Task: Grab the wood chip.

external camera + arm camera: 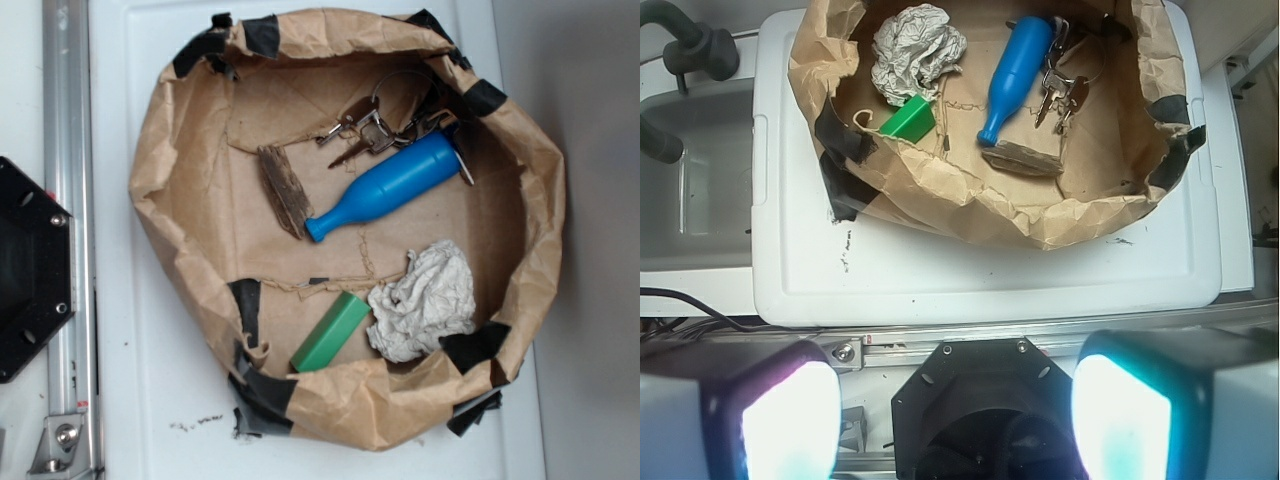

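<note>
Nearest the wrist camera, our gripper sat with its two pale fingertips spread wide and nothing between them, held back above the robot's black base and well apart from the paper nest on the white lid. Farther off, inside the nest, the wood chip lay flat on the paper floor, touching the narrow neck of the blue bottle, with the keys just beyond. We judged a good grab meant reaching forward over the crumpled wall, turning the fingers across the chip's short width (away from the bottle's neck), and descending straight.
</note>
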